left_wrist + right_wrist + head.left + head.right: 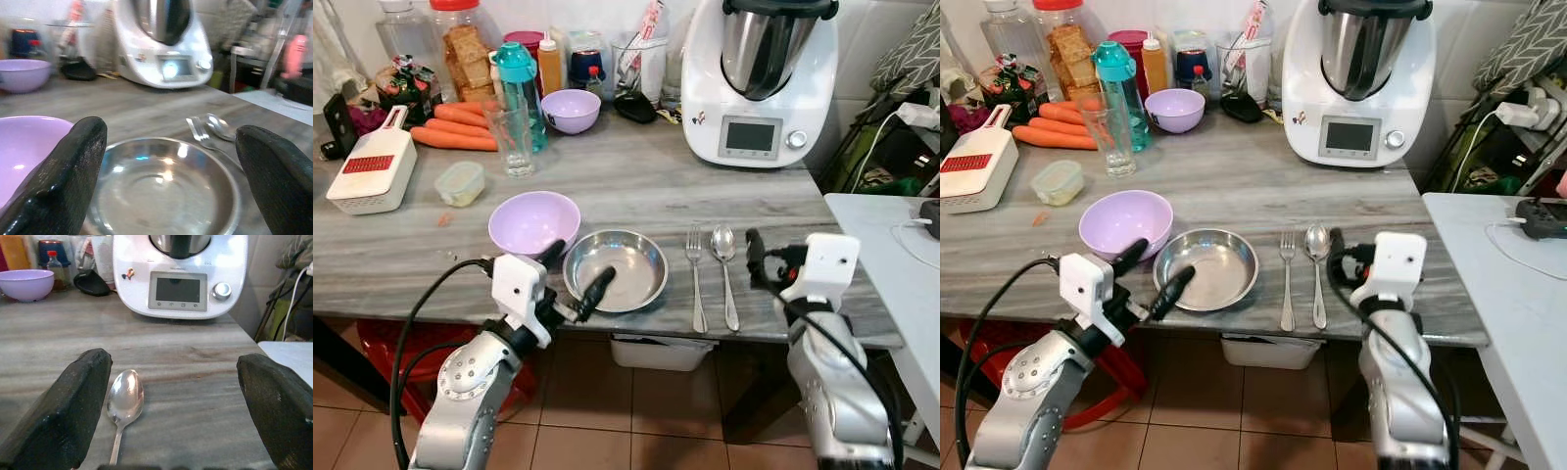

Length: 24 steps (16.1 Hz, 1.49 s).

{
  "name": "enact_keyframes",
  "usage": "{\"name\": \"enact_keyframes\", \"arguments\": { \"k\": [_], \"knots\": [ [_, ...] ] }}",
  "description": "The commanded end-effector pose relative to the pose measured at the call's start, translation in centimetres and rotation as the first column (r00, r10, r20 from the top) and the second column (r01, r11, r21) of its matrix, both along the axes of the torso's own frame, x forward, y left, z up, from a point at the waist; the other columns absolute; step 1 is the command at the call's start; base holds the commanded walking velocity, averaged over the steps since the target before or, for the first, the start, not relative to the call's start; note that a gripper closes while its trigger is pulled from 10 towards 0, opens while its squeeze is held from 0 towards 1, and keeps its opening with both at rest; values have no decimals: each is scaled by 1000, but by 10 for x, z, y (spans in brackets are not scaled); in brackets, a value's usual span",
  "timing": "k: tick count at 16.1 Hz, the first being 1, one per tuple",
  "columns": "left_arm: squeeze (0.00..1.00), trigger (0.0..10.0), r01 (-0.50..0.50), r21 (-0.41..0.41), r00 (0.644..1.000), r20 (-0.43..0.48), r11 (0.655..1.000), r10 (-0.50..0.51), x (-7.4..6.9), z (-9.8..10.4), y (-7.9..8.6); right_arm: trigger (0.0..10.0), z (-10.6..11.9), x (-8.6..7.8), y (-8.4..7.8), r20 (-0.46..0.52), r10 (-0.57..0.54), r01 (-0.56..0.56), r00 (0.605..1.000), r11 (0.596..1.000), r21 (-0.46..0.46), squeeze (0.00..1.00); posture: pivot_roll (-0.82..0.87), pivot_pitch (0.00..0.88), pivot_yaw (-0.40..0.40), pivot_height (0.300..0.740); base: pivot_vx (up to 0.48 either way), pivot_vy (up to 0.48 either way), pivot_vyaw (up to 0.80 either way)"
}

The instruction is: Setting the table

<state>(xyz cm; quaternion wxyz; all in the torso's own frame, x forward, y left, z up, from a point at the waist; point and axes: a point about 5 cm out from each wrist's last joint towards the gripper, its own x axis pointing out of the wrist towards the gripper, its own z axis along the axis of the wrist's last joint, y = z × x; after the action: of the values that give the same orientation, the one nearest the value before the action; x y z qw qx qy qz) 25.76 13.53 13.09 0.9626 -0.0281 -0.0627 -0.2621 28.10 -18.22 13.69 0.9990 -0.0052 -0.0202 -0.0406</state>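
Observation:
A steel dish (615,268) lies near the front edge of the grey wooden table (636,181), with a purple bowl (533,221) touching its left side. To the right of the dish, a fork (696,274) and a spoon (725,264) lie side by side. My left gripper (576,272) is open at the table's edge, one finger by the purple bowl and the other over the dish's near rim. In the left wrist view the dish (161,186) sits between the fingers. My right gripper (769,262) is open just right of the spoon (124,399), low over the table.
At the back stand a white kitchen machine (759,78), a second purple bowl (571,110), a glass (512,139), a blue bottle (517,88), carrots (455,127) and jars. A grater (372,171) and a small tub (460,182) lie left. A white side table (891,255) adjoins on the right.

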Motion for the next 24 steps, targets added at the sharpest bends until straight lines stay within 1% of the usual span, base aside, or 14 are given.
{"name": "enact_keyframes", "arguments": {
  "k": [1,2,3,5,6,8,11,13,16,18,20,21,23,24],
  "knots": [
    [0,10000,-84,39,996,-28,996,85,3,-4,6,10000,4,-4,1,21,2,-2,1000,1000,-12,1000,-3,0,-44,740,0,0,0],
    [0,10000,-153,77,987,-43,985,157,5,-10,11,10000,3,-7,1,20,-3,3,1000,1000,-14,1000,-11,0,-45,740,0,0,0],
    [0,10000,-187,76,979,-62,979,192,7,-13,14,10000,2,-10,0,17,-13,13,1000,1000,-1,1000,-17,0,-46,740,0,0,0],
    [0,10000,-236,96,969,-54,967,242,12,-13,17,10000,3,-14,-3,28,-33,32,999,999,15,980,-23,0,-45,740,0,0,0],
    [0,10000,-267,102,961,-50,958,273,16,-11,18,10000,4,-16,-4,32,-37,37,999,999,7,0,-25,0,-45,740,0,0,0],
    [0,10000,-312,122,947,-38,942,318,21,-10,18,10000,3,-17,-2,21,-33,33,999,999,11,0,-29,0,-40,740,0,0,0],
    [0,10000,-315,132,946,-34,940,322,23,-11,14,10000,5,-14,-1,29,-32,32,999,999,26,0,-33,0,-35,740,0,0,-571],
    [0,10000,-334,140,939,-30,932,342,25,-11,14,10000,7,-11,1,36,-21,19,999,999,30,0,-33,0,-35,740,-120,0,0],
    [0,10000,-353,142,933,-23,925,360,26,-10,15,10000,5,-10,2,23,-20,18,1000,998,68,0,-29,0,-37,740,-263,0,0],
    [0,10000,-358,146,931,-22,922,364,26,-10,15,10000,3,-9,3,8,-19,18,1000,998,55,0,-32,0,-35,740,-296,0,0],
    [0,10000,-356,149,932,-20,923,363,27,-10,14,10000,2,-9,4,15,-25,25,1000,1000,1,0,-32,0,-35,740,-315,0,0],
    [0,10000,-355,150,932,-19,923,362,27,-11,13,10000,2,-9,3,33,-26,27,999,999,-34,0,-35,0,-37,740,-322,0,0],
    [0,10000,-357,150,931,-19,922,364,28,-11,13,10000,5,-6,2,63,-13,16,998,998,-53,0,-37,0,-39,740,-324,0,0],
    [0,10000,-359,150,931,-17,921,365,28,-11,13,10000,4,-4,5,37,-7,6,999,1000,18,0,-37,0,-39,740,-322,0,0]
  ]
}}
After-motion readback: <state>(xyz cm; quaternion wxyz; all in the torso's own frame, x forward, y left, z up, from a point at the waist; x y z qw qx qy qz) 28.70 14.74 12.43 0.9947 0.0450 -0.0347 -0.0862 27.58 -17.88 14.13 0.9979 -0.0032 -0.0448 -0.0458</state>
